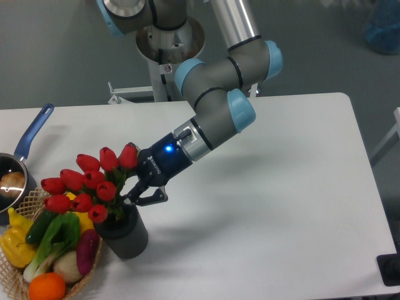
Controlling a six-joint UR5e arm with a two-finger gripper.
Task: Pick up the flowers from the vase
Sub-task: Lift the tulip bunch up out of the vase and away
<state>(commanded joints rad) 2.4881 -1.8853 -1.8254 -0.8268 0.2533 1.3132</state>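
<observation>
The flowers (87, 184), a bunch of red tulips with closed buds, stand in the vase (125, 236), a short dark grey cylinder near the table's front left. The bunch leans left, over the basket. My gripper (132, 199) reaches in from the right, just above the vase rim and under the right-hand buds. Its two fingers (150, 199) converge at the stems, and it is still partly open. The stems themselves are mostly hidden by the buds and the fingers. The vase rests on the table.
A wicker basket (87, 275) with vegetables and fruit sits right against the vase's left side. A blue-handled saucepan (25, 140) stands at the far left. The white table (262, 206) stretches to the right.
</observation>
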